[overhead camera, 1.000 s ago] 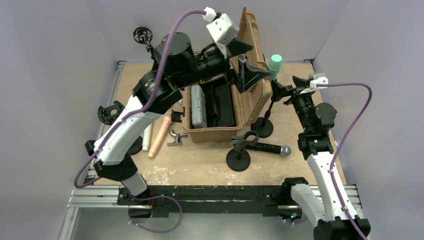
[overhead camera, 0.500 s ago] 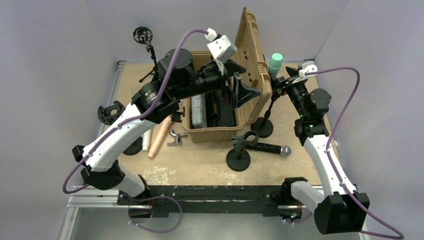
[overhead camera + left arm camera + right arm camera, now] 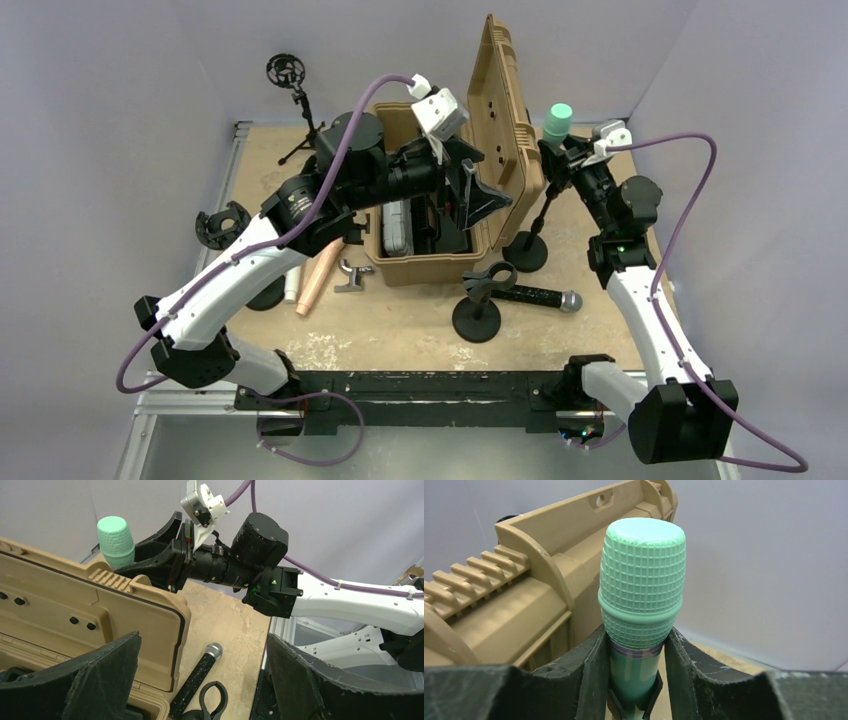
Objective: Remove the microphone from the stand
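A mint-green microphone (image 3: 558, 120) stands upright in the clip of a black stand (image 3: 527, 252) right of the tan case. In the right wrist view the microphone (image 3: 644, 580) fills the middle. My right gripper (image 3: 636, 636) is shut on it, both pads pressing just under the ribbed head. From above, the right gripper (image 3: 553, 150) sits beside the case lid. My left gripper (image 3: 482, 185) hovers open over the case with nothing between its fingers. The left wrist view shows the left gripper (image 3: 202, 640) wide apart and the green microphone (image 3: 116, 541) behind the lid.
The tan case (image 3: 440, 262) stands open, its lid (image 3: 505, 110) upright right next to the microphone. A black microphone (image 3: 535, 297) lies on the table beside an empty clip stand (image 3: 478, 315). Pink and white cylinders (image 3: 318, 270) lie left of the case. A shock-mount stand (image 3: 290, 75) stands back left.
My right gripper moved left up to the green microphone and shut on it. The left arm dropped lower over the case, its gripper still open.
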`<action>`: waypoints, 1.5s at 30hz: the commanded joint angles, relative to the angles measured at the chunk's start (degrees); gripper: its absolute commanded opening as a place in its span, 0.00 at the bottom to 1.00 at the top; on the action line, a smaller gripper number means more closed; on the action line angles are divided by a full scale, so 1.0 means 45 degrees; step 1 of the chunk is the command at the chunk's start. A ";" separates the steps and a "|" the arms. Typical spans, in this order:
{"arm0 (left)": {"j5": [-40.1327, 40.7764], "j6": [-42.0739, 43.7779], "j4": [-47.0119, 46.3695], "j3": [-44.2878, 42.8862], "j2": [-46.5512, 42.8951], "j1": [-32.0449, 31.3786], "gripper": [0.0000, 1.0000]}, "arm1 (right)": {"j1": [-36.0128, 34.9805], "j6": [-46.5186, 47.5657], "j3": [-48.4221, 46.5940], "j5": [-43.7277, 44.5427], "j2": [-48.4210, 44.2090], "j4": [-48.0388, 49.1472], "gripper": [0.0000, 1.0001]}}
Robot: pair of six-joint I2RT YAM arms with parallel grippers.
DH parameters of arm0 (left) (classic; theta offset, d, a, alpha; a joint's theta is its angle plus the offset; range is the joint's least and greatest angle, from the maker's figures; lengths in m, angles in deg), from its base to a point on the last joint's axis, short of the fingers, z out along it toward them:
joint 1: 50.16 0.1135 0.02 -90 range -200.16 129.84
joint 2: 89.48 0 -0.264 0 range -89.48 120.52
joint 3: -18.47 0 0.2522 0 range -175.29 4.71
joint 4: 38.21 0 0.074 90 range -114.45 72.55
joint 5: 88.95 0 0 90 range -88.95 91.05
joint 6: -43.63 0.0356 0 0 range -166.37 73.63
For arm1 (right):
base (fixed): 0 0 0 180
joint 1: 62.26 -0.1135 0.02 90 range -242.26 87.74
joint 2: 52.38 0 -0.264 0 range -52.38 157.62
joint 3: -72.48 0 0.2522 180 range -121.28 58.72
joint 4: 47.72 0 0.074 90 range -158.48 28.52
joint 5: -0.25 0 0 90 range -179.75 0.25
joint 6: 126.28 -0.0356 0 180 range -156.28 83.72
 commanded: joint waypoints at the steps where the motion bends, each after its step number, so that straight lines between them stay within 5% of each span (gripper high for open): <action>1: 0.0168 -0.0230 -0.0628 0.0354 -0.0307 -0.0050 0.93 | 0.0008 -0.0259 -0.0827 0.0790 -0.0770 0.0718 0.23; 7: 0.0565 -0.0104 -0.0770 0.0432 -0.0037 -0.0429 0.92 | 0.0011 -0.0827 -0.1797 0.2934 -0.1490 -0.1356 0.17; 11: 0.2941 0.1144 -0.1413 0.0768 0.0362 -0.1857 0.92 | 0.0015 -0.1535 -0.2407 0.4895 -0.1888 -0.2896 0.19; 20: 0.6349 0.3578 -0.6864 0.3550 0.1489 -0.3950 0.89 | 0.0011 -0.2556 -0.3339 0.6851 -0.2080 -0.5295 0.22; 27: 0.7106 0.4776 -1.0862 0.4631 0.3147 -0.4621 0.88 | 0.0004 -0.2856 -0.3919 0.7831 -0.1708 -0.7044 0.21; 45: 0.9967 0.6284 -1.5988 0.1823 0.8366 -0.4740 0.87 | 0.0003 -0.2940 -0.4361 0.8500 -0.1850 -0.7968 0.20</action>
